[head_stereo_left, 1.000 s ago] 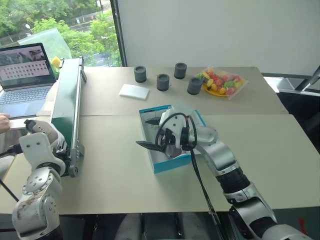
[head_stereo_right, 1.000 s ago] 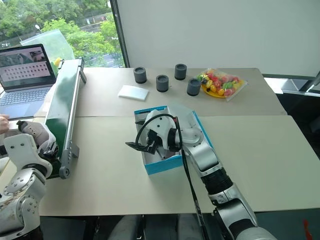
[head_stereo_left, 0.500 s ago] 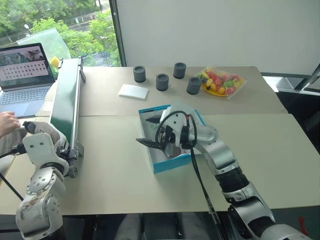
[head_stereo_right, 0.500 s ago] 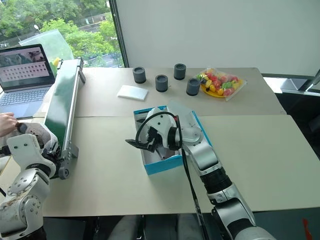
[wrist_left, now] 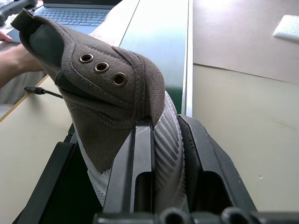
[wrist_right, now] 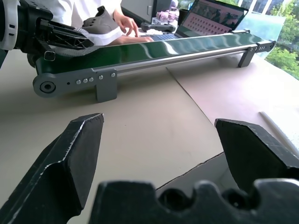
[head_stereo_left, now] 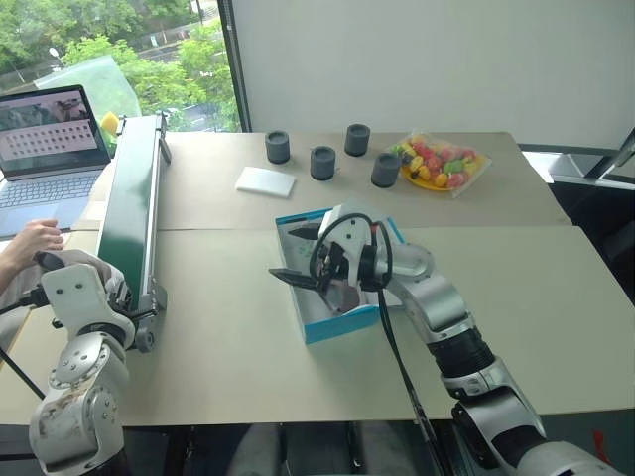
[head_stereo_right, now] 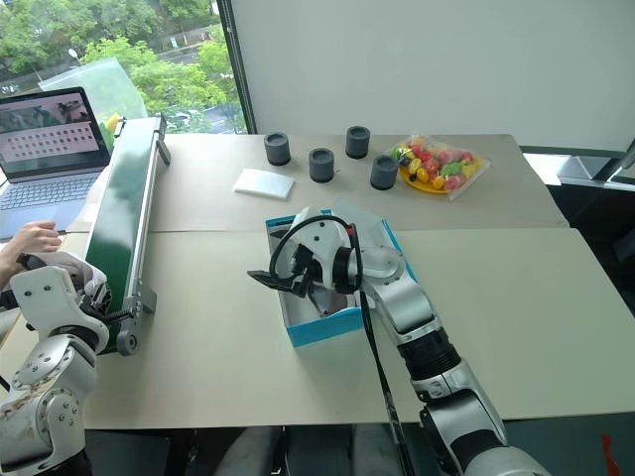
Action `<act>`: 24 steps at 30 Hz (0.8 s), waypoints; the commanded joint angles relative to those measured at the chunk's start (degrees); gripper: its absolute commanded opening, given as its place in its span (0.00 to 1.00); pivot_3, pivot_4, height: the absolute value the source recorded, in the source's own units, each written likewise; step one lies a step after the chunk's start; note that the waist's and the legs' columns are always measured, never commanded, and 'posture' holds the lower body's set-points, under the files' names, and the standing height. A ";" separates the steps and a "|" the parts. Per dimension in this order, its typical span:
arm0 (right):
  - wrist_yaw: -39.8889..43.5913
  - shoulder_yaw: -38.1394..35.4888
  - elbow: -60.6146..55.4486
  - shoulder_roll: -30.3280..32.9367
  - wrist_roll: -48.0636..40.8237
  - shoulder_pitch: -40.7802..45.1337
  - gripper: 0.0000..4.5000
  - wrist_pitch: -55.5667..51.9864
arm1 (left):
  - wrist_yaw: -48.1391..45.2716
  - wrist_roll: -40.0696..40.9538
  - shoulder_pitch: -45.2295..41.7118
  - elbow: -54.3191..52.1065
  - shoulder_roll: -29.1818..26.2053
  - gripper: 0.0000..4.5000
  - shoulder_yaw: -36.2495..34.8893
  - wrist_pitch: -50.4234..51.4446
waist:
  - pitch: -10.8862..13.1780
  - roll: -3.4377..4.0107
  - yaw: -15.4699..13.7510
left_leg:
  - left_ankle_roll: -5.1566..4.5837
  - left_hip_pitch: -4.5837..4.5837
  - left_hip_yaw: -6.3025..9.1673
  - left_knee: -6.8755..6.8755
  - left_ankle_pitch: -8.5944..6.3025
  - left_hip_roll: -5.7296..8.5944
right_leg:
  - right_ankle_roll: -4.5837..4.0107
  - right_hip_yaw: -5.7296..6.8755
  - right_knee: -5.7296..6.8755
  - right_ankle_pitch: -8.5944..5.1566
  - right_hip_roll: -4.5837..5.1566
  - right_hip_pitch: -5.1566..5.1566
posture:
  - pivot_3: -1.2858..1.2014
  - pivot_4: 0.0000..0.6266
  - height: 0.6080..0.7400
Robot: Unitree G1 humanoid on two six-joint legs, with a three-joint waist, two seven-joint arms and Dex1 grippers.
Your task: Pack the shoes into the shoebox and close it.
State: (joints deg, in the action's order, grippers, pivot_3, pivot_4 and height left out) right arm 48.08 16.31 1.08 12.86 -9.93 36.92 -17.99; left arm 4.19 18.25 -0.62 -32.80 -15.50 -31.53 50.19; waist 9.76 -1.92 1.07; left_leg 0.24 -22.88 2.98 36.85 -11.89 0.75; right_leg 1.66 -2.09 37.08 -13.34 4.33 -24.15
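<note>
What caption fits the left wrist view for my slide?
Left gripper shut on a grey-taupe shoe, beside the green conveyor.

Left arm: mine sits low at my left side, forearm bent up
Left gripper (wrist_left: 161, 154): I have its fingers (wrist_left: 135, 161) clamped on a shoe (wrist_left: 100, 88), sole pinched between them
Right arm: I have it reaching forward and across to my left
Right gripper (wrist_right: 156, 140): level, my fingers (wrist_right: 77, 154) spread wide, nothing between them
</note>
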 commanded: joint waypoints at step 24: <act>-16.07 -36.15 37.19 -8.29 -29.36 33.68 1.00 -58.35 | -10.02 -6.08 -4.35 -22.86 0.58 0.08 30.28 -7.54 | 0.03 -0.03 0.22 | -0.08 -0.46 -0.15 -0.04 -0.09 -0.15 | 0.01 -0.07 -0.15 0.04 0.01 -0.31 | 0.52 0.24 0.90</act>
State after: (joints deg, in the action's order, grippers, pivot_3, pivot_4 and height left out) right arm 31.88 -18.16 37.42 4.35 -37.21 68.56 -74.87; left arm -5.51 10.24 -3.90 -51.74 -15.28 -0.12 41.79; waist 9.79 -1.95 1.29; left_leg 0.16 -23.33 2.75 36.85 -11.97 0.61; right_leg 1.67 -2.16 36.93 -13.30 4.33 -24.43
